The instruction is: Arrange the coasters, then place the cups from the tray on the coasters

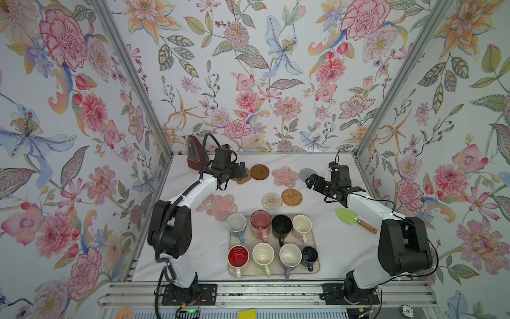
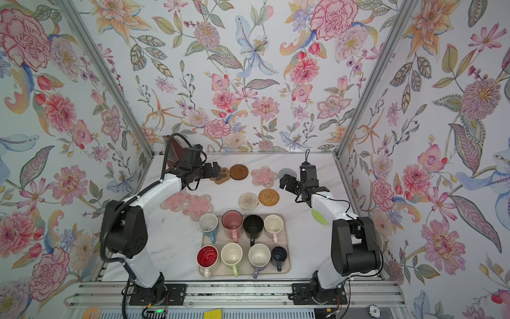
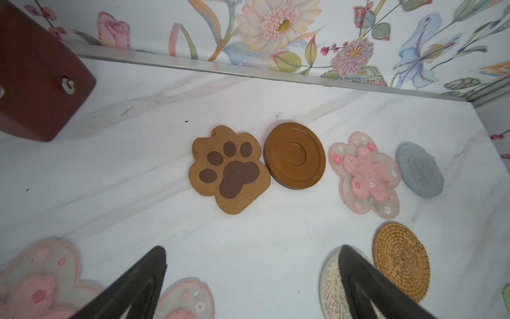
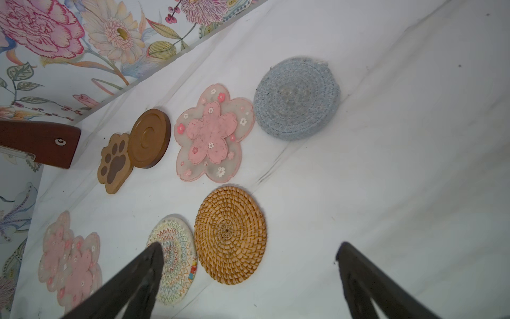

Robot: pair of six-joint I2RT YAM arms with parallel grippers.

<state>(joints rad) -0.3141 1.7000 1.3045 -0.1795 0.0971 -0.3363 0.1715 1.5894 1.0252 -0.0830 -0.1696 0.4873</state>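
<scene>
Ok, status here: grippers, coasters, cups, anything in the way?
Left gripper, right gripper open, empty. Eight cups on tray, none placed. Two pink flower coasters overlap. Green trowel right of tray, clear.

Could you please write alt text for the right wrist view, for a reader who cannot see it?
The open, empty right gripper hovers over a white table holding eight coasters: a row of paw, dark brown disc, pink flower and grey-blue round; nearer it, two overlapping pink flowers, white woven and tan woven.

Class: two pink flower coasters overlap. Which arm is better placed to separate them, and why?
Left. The overlapping flower coasters lie on the robot's left side, near the open left gripper; the open right gripper hovers on the opposite side.
</scene>
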